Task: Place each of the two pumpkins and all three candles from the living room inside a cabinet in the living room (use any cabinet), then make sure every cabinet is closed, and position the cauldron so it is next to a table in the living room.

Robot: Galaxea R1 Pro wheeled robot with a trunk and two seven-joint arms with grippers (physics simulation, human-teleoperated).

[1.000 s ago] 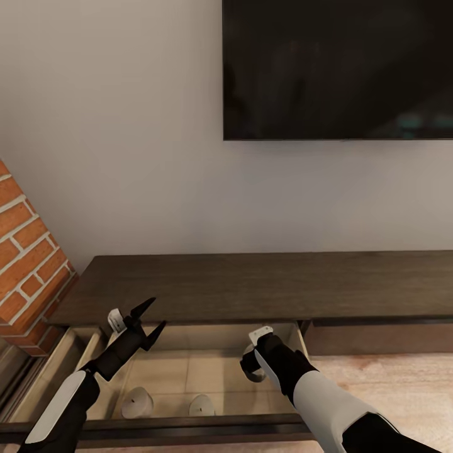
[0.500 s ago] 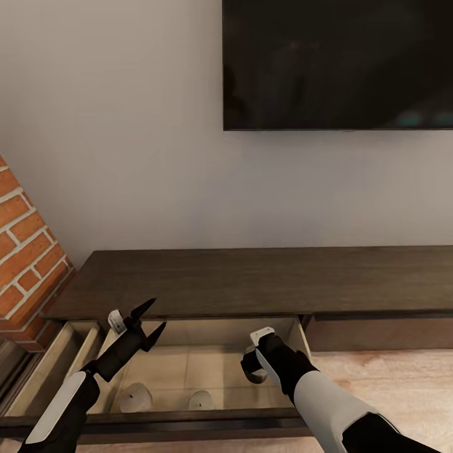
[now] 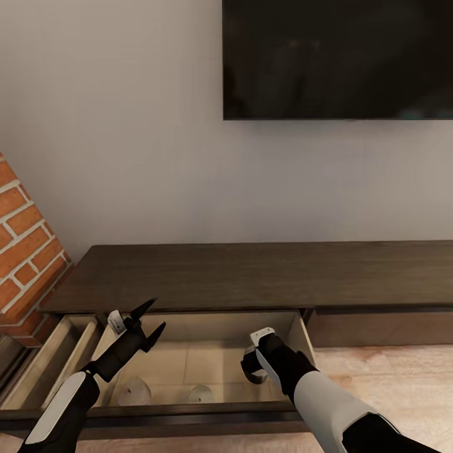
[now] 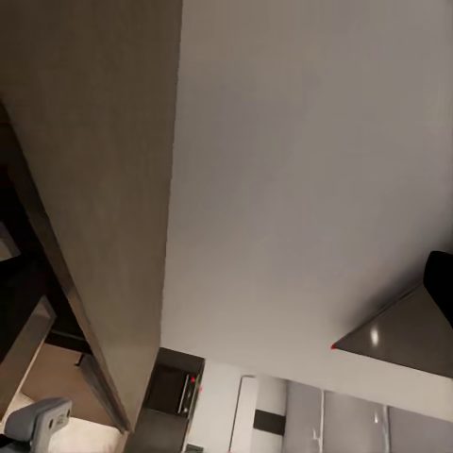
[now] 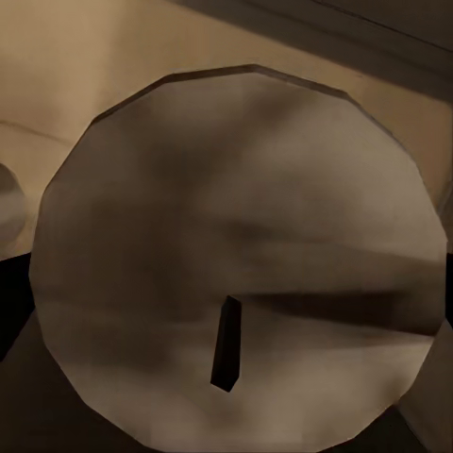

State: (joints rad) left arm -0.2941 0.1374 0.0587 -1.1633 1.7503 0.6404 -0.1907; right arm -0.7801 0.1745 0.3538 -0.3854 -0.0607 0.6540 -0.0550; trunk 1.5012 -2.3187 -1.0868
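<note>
The long dark brown cabinet stands against the wall with a drawer pulled out, pale beige inside. Two pale candles stand in the drawer near its front. My right gripper points down into the drawer's right part. In the right wrist view a third candle sits very close, top and dark wick facing the camera, held in the gripper. My left gripper hangs open over the drawer's left part with nothing in it. The pumpkins and the cauldron are out of view.
A red brick chimney rises at the left. A large black screen hangs on the wall above the cabinet. Left of the drawer a second one is also pulled out. Light wood floor lies at the right.
The whole picture has shifted: cabinet, screen and chimney sit higher in it now. Both grippers keep their pose, and reach slightly lower relative to the drawer.
</note>
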